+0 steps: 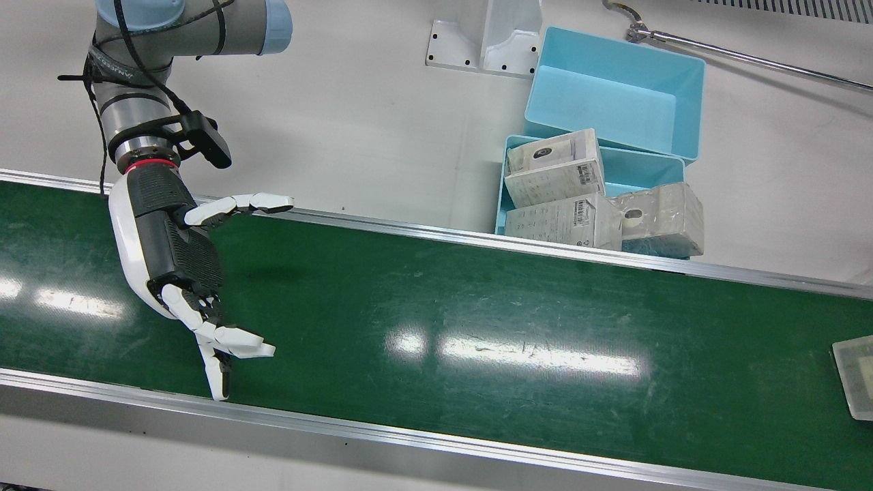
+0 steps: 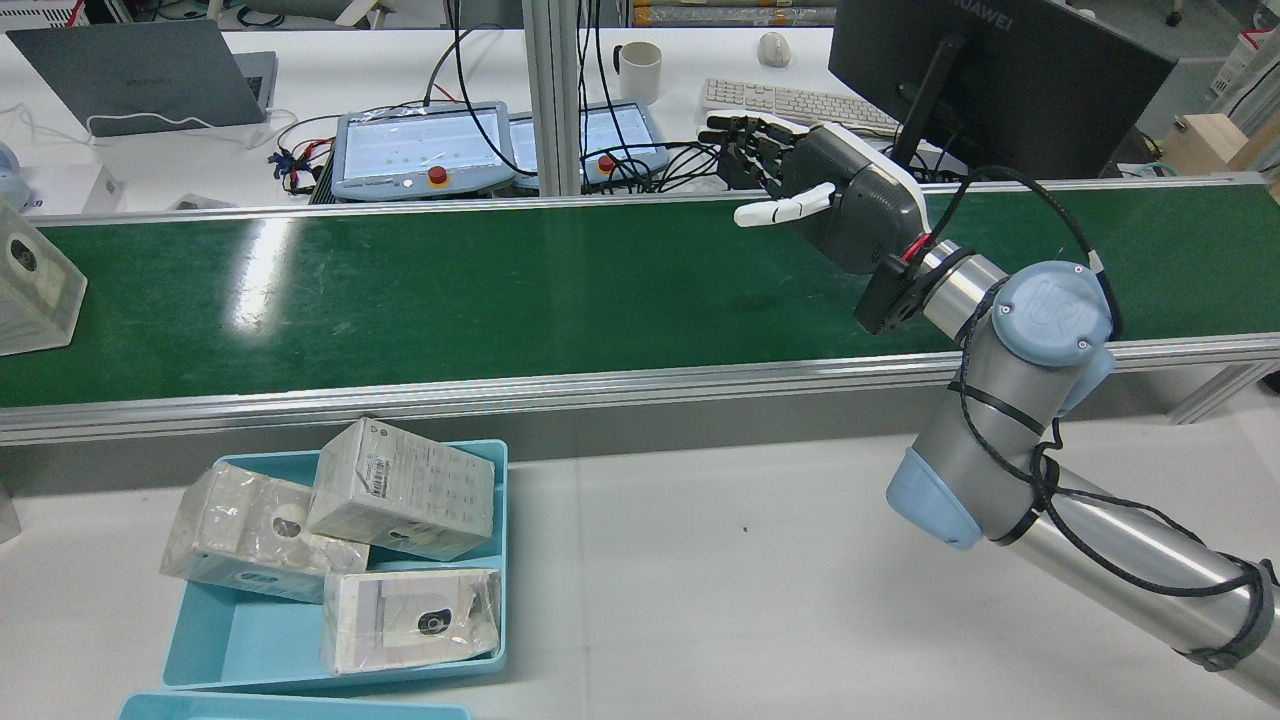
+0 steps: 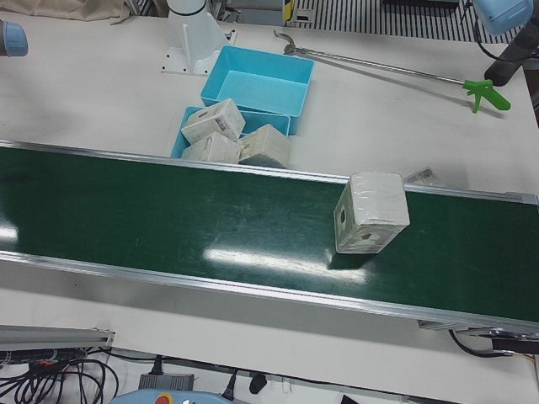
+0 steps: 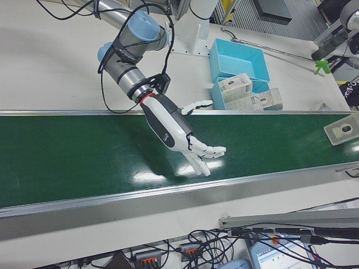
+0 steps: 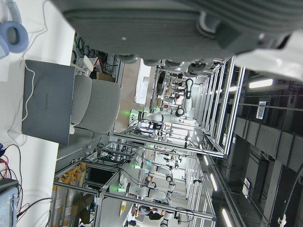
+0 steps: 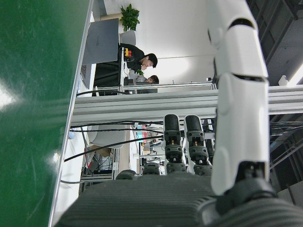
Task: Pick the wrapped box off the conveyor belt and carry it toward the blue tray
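Well, right hand (image 1: 179,266) splayed wide (w/ nothing held)

The wrapped box (image 1: 856,375) is cut off by the front view's right edge (mostly).

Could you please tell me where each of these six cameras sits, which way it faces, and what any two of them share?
Front view: overhead, looking down at the belt; right hand.
Rear view: high behind the robot, facing the desks; right hand open.
Left-front view: operators' side, wrapped box on the belt; no hand.
Right-front view: operators' side, right hand over the belt.
Left hand view: sideways, facing the lab; only the palm's edge.
Right hand view: sideways, across the belt; fingers.
Shared: front and rear both show the blue tray.
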